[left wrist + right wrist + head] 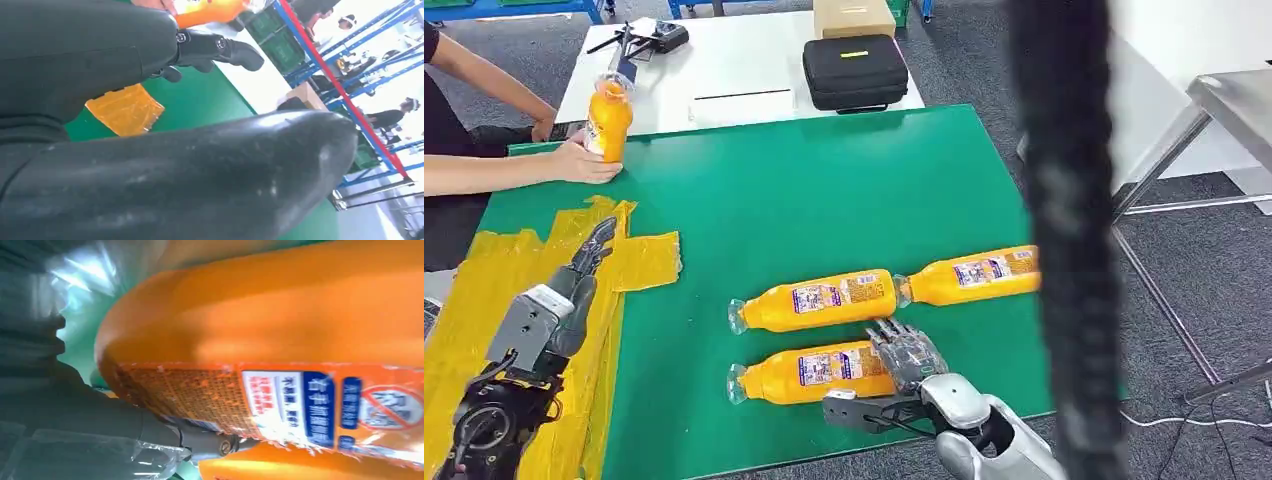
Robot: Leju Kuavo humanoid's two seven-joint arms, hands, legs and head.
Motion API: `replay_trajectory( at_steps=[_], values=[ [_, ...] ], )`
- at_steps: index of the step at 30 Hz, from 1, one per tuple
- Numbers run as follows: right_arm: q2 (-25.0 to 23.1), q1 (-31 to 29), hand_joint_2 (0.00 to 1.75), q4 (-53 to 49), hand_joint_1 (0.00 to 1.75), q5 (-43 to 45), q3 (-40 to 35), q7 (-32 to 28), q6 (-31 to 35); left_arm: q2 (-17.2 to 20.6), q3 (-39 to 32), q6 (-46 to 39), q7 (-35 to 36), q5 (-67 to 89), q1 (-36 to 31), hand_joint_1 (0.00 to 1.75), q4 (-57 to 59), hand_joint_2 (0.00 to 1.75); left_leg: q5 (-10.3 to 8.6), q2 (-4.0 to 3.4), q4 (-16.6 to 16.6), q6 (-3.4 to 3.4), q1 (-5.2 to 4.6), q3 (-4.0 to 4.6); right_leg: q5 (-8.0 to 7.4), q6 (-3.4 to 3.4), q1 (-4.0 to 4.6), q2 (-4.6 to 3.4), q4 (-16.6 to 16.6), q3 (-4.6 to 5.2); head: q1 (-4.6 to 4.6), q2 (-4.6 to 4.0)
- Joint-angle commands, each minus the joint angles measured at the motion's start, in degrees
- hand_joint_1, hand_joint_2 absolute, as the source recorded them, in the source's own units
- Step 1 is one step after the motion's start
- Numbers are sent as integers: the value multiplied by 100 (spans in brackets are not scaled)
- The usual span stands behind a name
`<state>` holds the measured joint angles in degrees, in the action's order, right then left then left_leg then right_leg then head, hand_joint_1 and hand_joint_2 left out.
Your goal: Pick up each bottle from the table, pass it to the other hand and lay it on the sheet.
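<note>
Three orange juice bottles lie on the green mat (824, 180). My right hand (906, 358) is still open around the base end of the nearest bottle (809, 373), which lies flat: fingers on its far side against the label (280, 405), thumb along its near side. The middle bottle (824, 300) and the right-hand bottle (979, 275) lie just beyond. My left hand (574, 285) hovers empty over the yellow sheet (484, 270) with its fingers (220, 50) stretched out. A person's hand holds a fourth bottle (609, 118) upright at the mat's far left corner.
A blurred dark strip (1064, 240) close to the camera crosses the right of the head view. Behind the mat is a white table (744, 60) with a black case (854, 72), a cardboard box (854, 15) and a controller (659, 38). A metal frame (1184, 150) stands to the right.
</note>
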<state>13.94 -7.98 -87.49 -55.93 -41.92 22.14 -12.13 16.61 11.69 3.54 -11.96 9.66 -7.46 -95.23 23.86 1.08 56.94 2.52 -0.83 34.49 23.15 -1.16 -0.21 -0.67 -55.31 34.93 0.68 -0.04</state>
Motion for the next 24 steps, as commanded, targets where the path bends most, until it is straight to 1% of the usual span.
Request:
replay_trajectory(
  at_steps=[1, 5, 6, 7, 9, 10, 12, 13, 15, 16, 18, 19, 21, 22, 23, 24],
  values=[
    [-358, -57, 175, 1380, 175, -189, 24, -129, -134, -280, 61, 17, 39, -60, -206, 0, -22, 0, 9, -3, -4, -20, 9, -35, 8, 1, 9, 12, 11, -39, -2, 0],
    [-366, -19, 175, 1440, 175, -174, 79, -173, -87, -293, 115, 12, 37, -46, -247, 0, -13, 0, 3, -10, -7, -18, 6, -40, 1, 3, 6, 5, 14, -37, -2, 0],
    [-366, -19, 175, 1440, 175, -174, 79, -173, -87, -293, 115, 12, 37, -46, -247, 0, -13, 0, 5, -20, -5, -16, 6, -44, 0, 5, 6, -13, 12, -32, 2, 0],
    [-371, -25, 175, 1431, 175, -172, 86, -170, -89, -297, 118, 13, 37, -46, -249, 0, -13, 0, 8, -17, -2, -32, 12, -57, 4, 6, 12, 1, 12, -49, -4, 0],
    [-372, 25, 175, 1352, 175, -174, 137, -185, -72, -314, 119, 9, 40, -51, -263, 0, -14, 0, 15, -39, -5, -28, 6, -76, 6, 19, 7, -22, 11, -53, 0, 0],
    [-373, 42, 175, 1316, 175, -178, 158, -206, -64, -331, 123, 6, 49, -54, -279, 0, -14, 0, 13, -33, -6, -35, 11, -84, 10, 26, 12, -12, 15, -63, 0, 0],
    [-374, 48, 175, 1303, 175, -178, 167, -208, -61, -338, 125, 4, 58, -57, -286, 0, -14, 0, 15, -32, -4, -33, 9, -99, 12, 29, 13, -13, 12, -46, 0, 0],
    [-374, 48, 175, 1303, 175, -178, 167, -208, -61, -338, 125, 4, 58, -57, -286, 0, -14, 0, 15, -23, 0, -39, 12, -98, 15, 29, 15, 0, 10, -31, 0, 0],
    [-374, 48, 175, 1303, 175, -178, 167, -208, -61, -338, 125, 4, 58, -57, -286, 0, -14, 0, 14, -32, -8, -34, 11, -100, 13, 30, 18, -14, 17, -27, 0, 0],
    [-374, 48, 175, 1303, 175, -178, 167, -208, -61, -338, 125, 4, 58, -57, -286, 0, -14, 0, 14, -37, -11, -32, 8, -100, 8, 28, 15, -20, 18, -40, 0, 0],
    [-365, 76, 175, 1225, 175, -166, 200, -251, -43, -327, 139, 5, 64, -61, -294, 0, -6, 0, 16, -30, -15, -40, 13, -111, 3, 29, 20, -4, 24, -97, 0, 0],
    [-357, 107, 175, 1144, 175, -127, 236, -292, -21, -335, 132, 6, 85, -94, -298, 0, 7, 0, 16, -41, -6, -32, 13, -109, 1, 31, 20, -15, 15, -94, 0, 0],
    [-350, 179, 175, 942, 175, 49, 381, -372, 57, -345, 118, 68, 154, -285, -296, 0, 15, 0, 17, -32, -6, -41, 15, -108, 6, 30, 22, 1, 15, -96, 0, 0],
    [-367, 268, 175, 727, 175, 417, 583, -494, 85, -374, 70, 192, 286, -632, -272, 0, 24, 0, 18, -30, -4, -46, 16, -107, 8, 31, 23, 5, 14, -95, 0, 0],
    [-406, 396, 175, 443, 175, 1089, 893, -698, 104, -436, -11, 291, 463, -1078, -230, 0, 31, 0, 15, -33, -3, -40, 13, -103, 5, 32, 20, -2, 11, -88, 0, 0],
    [-454, 544, 175, 80, 175, 1952, 1260, -892, 119, -545, -138, 273, 541, -1528, -153, 0, 38, 0, 14, -36, -3, -36, 10, -100, 3, 33, 17, -9, 9, -82, 0, 0]
  ],
)
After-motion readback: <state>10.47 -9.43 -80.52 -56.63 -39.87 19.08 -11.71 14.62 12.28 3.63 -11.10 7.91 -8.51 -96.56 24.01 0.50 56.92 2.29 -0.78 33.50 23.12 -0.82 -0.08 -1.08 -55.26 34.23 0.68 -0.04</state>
